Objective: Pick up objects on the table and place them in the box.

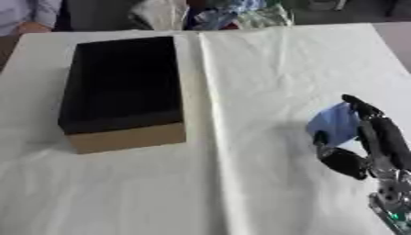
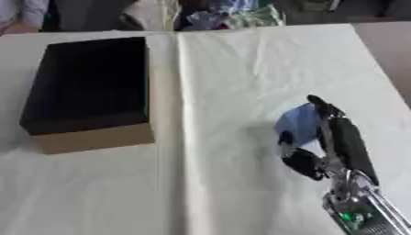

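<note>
Lower right of the frame: right hand (image 1: 365, 147), black with silver joints, coming up from the bottom right corner over the white cloth.
Hand state: fingers and thumb curled round a pale blue object, fingers on its right side, thumb below and to its left.
Blue object (image 1: 333, 124): small, block-like and light blue, held in the right hand at centre right of the frame; whether it touches the cloth I cannot tell, nor what it is.
Box (image 1: 120, 87): upper left of the frame, long side running away from me, black inside with a tan cardboard wall at its near end; nothing visible in its dark interior.
Box and hand: well apart, with a lengthwise crease of the cloth running between them.
Table (image 1: 265, 69): covered by a white, slightly wrinkled cloth that fills most of the frame.
Far edge: a heap of crumpled pale stuff (image 1: 217, 16) at top centre, beyond the table.
Left hand: not visible.
</note>
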### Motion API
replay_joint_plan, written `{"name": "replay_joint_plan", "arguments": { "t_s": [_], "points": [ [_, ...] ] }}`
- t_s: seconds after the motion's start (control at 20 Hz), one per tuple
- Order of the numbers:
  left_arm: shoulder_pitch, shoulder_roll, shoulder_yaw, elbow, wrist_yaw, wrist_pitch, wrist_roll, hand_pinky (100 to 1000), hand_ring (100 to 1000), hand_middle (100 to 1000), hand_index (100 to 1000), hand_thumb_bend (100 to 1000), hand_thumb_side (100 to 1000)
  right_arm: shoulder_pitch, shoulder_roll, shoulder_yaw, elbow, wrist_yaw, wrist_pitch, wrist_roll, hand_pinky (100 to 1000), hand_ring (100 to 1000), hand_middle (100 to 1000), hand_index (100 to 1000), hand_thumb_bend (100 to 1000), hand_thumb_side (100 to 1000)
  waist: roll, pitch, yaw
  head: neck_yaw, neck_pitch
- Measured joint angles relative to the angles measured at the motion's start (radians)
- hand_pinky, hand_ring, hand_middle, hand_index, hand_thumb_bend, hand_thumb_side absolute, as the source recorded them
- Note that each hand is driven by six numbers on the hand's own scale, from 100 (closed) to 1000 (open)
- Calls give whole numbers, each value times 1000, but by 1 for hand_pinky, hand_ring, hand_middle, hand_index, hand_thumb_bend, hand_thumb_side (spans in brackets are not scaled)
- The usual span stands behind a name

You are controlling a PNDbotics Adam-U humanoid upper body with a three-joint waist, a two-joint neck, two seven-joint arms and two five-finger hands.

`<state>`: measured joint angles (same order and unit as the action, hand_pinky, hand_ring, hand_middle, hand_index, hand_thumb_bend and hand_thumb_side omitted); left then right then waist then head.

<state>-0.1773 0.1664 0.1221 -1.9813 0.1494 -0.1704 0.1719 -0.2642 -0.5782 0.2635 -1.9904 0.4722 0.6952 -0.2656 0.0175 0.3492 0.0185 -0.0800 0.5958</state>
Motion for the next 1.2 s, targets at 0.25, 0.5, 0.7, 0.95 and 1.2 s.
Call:
{"name": "replay_joint_plan", "arguments": {
  "t_s": [0.25,0.5,0.7,0.95,1.2],
  "points": [
    [0,1,0,0,0,0,0,1000,692,683,864,100,635,-78,-52,9,0,-1,-14,24,600,622,659,906,100,100,-8,-12,3,-2,8],
    [0,2,-4,0,8,3,-3,1000,692,683,864,100,628,-196,-114,40,0,-38,-42,92,598,620,653,883,100,100,-13,-34,24,-22,27],
    [1,10,-6,0,10,3,-4,1000,692,683,864,100,624,-412,-121,66,0,-73,0,244,603,625,654,864,100,100,-15,-39,24,-31,36],
    [6,10,-6,0,12,3,-4,1000,692,683,864,100,623,-575,-82,85,0,-49,55,428,607,626,652,851,100,100,-16,-48,38,-56,45],
    [11,10,-7,0,16,3,-4,1000,693,684,864,100,624,-697,-23,107,0,-7,99,549,610,625,652,848,100,100,-18,-53,51,-78,57]
  ]
}}
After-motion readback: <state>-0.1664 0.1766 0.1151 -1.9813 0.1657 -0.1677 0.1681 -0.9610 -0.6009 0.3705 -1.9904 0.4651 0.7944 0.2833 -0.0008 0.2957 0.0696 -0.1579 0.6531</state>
